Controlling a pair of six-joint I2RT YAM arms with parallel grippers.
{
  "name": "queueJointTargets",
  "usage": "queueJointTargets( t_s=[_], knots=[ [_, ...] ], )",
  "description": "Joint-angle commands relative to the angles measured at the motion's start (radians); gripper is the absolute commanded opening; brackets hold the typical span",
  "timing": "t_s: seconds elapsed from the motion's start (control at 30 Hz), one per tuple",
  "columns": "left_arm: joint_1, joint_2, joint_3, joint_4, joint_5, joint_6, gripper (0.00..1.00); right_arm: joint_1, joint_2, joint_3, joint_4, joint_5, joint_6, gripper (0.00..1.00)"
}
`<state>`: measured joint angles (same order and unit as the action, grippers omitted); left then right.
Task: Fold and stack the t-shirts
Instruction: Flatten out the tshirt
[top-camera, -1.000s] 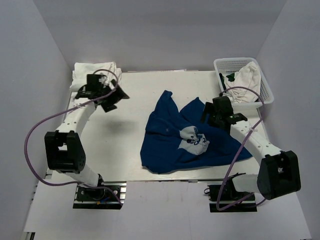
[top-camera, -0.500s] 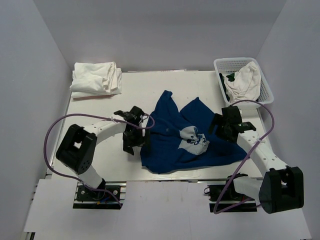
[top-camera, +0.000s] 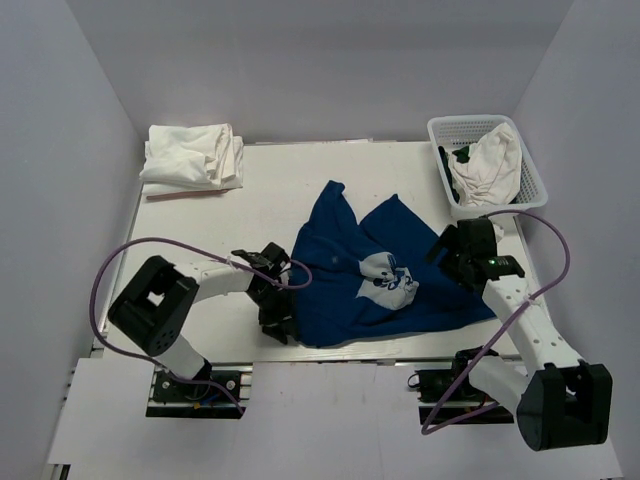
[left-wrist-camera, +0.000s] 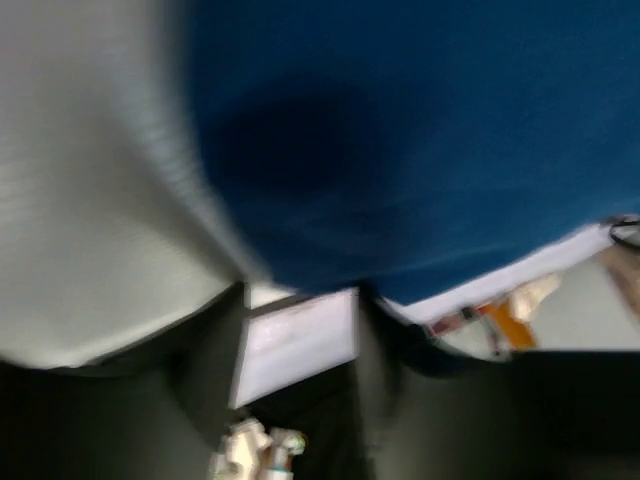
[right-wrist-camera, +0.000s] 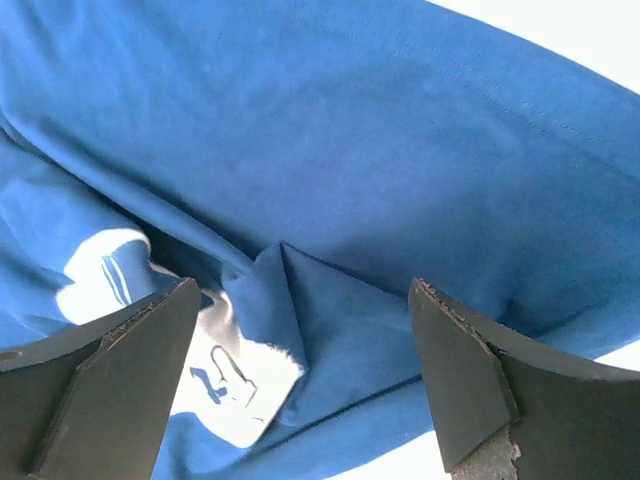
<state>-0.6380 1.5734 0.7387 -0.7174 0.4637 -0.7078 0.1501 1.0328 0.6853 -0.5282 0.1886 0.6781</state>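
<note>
I hold the right gripper (right-wrist-camera: 300, 292) wide open over the crumpled dark navy cloth t-shirt (top-camera: 340, 275) for a flattening pinch, and the jaws of the left gripper (top-camera: 279, 322) are partly open at its hem, but I cannot tell whether they are closing.

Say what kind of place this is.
Probably a robot lab test cell: plain white walls boxing in a white table, two black-and-white robot arms bolted at its near edge, a dark navy blue t-shirt lying on it.
</note>
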Motion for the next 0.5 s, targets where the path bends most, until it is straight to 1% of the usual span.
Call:
queueJointTargets(
  t_s=[0.0, 0.07, 0.1, 0.13, 0.23, 0.27, 0.33, 0.37, 0.4, 0.43, 0.47],
  knots=[
    [-0.017, 0.06, -0.012, 0.255, 0.024, 0.034, 0.36, -0.024, -0.025, 0.008, -0.027, 0.064, 0.057, 0.9],
    [-0.017, 0.076, 0.01, 0.282, 0.046, 0.053, 0.16, -0.043, -0.017, 0.017, -0.053, 0.071, 0.044, 0.9],
    [-0.017, 0.089, 0.024, 0.291, 0.046, 0.053, 0.05, -0.044, -0.016, 0.016, -0.068, 0.071, 0.041, 0.9],
    [-0.003, 0.099, 0.042, 0.291, 0.046, 0.076, 0.0, -0.047, -0.016, 0.008, -0.075, 0.065, 0.029, 0.9],
    [0.015, 0.14, 0.161, 0.225, -0.078, 0.102, 0.0, -0.067, -0.007, 0.0, -0.099, 0.04, 0.006, 0.9],
    [0.015, 0.151, 0.248, 0.189, -0.227, 0.102, 0.0, -0.075, -0.004, 0.002, -0.108, 0.04, 0.002, 0.9],
    [0.035, 0.172, 0.329, 0.088, -0.365, 0.102, 0.0, -0.089, 0.001, 0.01, -0.124, 0.035, -0.02, 0.9],
    [0.058, 0.183, 0.382, 0.067, -0.47, 0.09, 0.0, -0.087, 0.001, 0.016, -0.147, 0.037, -0.032, 0.9],
    [0.072, 0.183, 0.399, 0.056, -0.518, 0.1, 0.0, -0.092, 0.004, 0.017, -0.154, 0.029, -0.049, 0.9],
    [0.087, 0.183, 0.41, 0.035, -0.604, 0.1, 0.0, -0.092, 0.007, 0.017, -0.145, 0.012, -0.07, 0.9],
    [0.127, 0.183, 0.41, 0.035, -0.635, 0.109, 0.0, -0.093, 0.024, 0.017, -0.142, -0.015, -0.151, 0.9]
  ],
)
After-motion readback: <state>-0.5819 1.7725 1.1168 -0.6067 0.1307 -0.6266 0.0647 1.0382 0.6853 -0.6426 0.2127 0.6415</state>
